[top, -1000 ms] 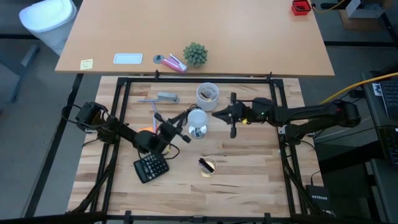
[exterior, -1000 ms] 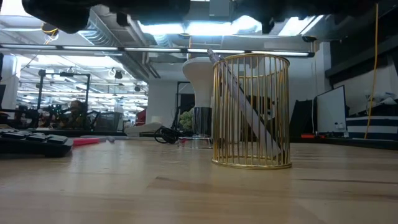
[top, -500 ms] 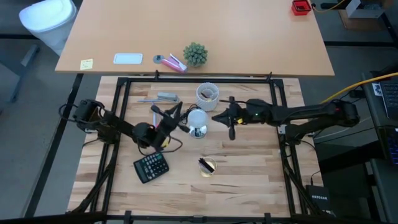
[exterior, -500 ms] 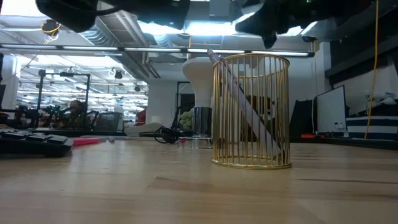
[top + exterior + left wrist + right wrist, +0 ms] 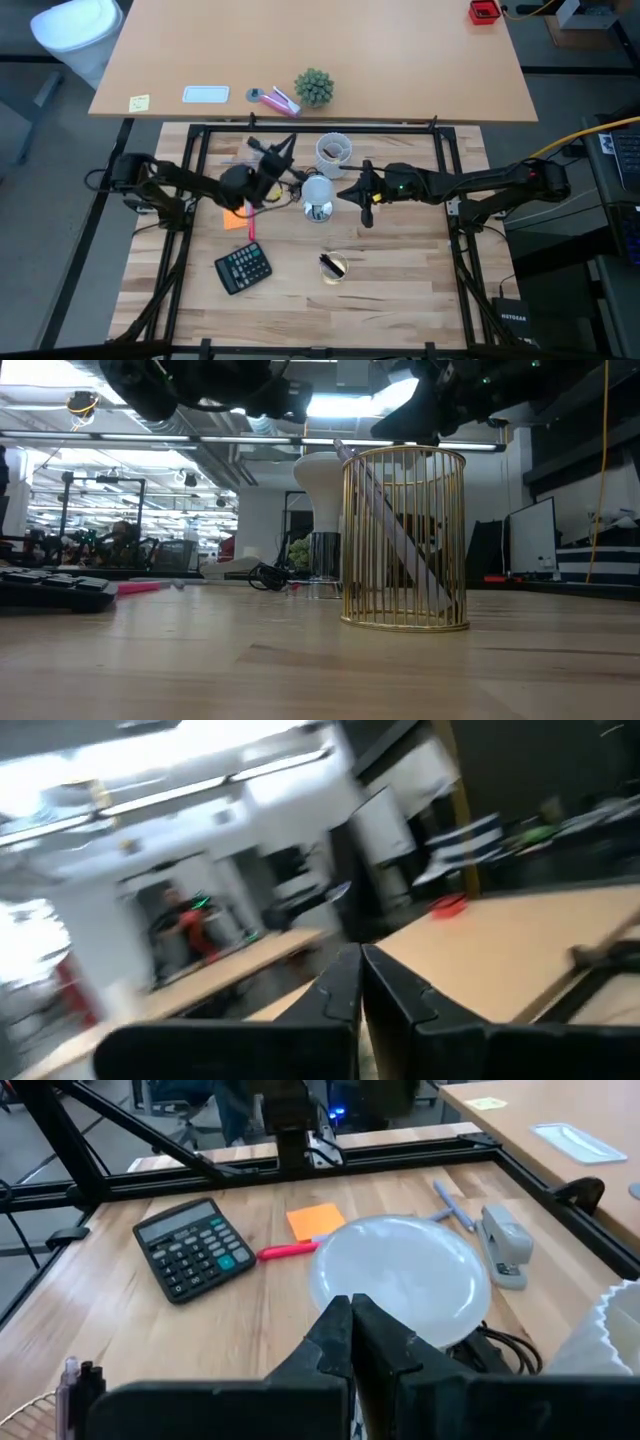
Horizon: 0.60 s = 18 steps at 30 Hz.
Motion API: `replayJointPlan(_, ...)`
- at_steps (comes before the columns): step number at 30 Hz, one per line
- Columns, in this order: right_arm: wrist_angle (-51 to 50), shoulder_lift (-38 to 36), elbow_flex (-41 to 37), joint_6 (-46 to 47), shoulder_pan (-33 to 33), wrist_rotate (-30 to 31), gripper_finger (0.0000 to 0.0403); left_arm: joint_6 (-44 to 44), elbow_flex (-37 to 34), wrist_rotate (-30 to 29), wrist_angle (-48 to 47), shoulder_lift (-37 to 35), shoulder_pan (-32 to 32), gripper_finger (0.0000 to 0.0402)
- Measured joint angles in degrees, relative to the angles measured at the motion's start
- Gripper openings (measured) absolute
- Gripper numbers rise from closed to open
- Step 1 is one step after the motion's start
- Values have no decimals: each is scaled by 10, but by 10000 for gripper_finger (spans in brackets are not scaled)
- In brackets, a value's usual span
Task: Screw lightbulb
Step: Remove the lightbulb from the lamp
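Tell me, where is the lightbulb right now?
In the high view the lightbulb stands upright near the middle of the table, between the two shut hands, just in front of the pale cup and behind the gold wire holder.

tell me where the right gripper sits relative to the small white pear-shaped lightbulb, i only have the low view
Observer: From above, the right gripper is level with the small white pear-shaped lightbulb on its right-arm side. Its fingers are shut and not around it.
Operator: and the left gripper
Observer: The left gripper is on the bulb's other side, nearer the far edge. It is shut, empty and clear of the bulb.
Operator: anything flat there i can't see
Observer: A square orange sticky note lies on the wooden table beside a pink pen, on the bulb's left-arm side.
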Motion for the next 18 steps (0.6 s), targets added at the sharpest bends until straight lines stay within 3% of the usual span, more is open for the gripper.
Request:
replayJointPlan(5,1,0,0,1,0,0,5,-176,0,207,-167,-56,95,3)
replayJointPlan(11,1,0,0,1,0,-10,5,-411,0,508,-444,-125,236,3)
replayJointPlan(14,5,5,0,2,0,-15,5,-473,0,599,-520,-130,277,3)
replayJointPlan(18,18,29,0,17,5,-15,5,-462,0,676,-571,-119,282,3)
